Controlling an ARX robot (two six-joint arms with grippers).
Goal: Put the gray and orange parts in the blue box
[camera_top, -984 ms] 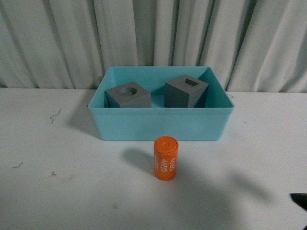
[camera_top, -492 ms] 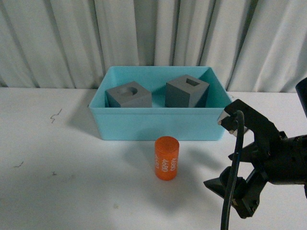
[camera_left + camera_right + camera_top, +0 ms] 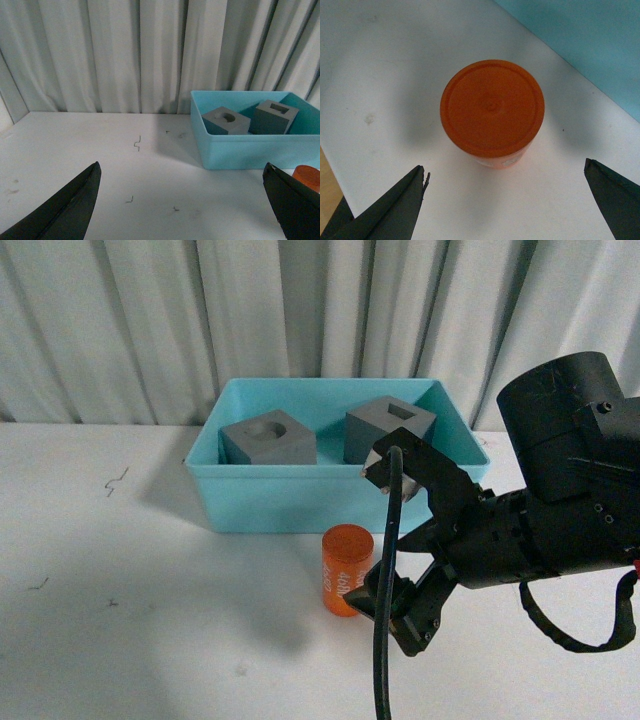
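Fingers of my right claw (image 3: 398, 612) stand wide apart, holding nothing. In the right wrist view they sit on either side of the orange cylinder (image 3: 345, 565), and neither touches it. That view looks down on the cylinder's round top, which lies between the two tips. In the front view the claw hangs low at the cylinder's right side and covers part of its lower right edge.

The cylinder stands upright on the white table (image 3: 120, 620), just near of the blue box (image 3: 330, 502) and about level with the middle of its near wall. It is outside the box, and I cannot tell whether it touches the wall.

Both gray cubes sit inside the box, side by side and apart. The cube with the round recess (image 3: 268, 438) is on the left. The cube with the rectangular recess (image 3: 390, 430) is on the right and looks slightly tilted.

My left claw (image 3: 181, 169) is also spread wide and empty, above bare table to the left of the box. A pale curtain (image 3: 150, 320) hangs along the far side.
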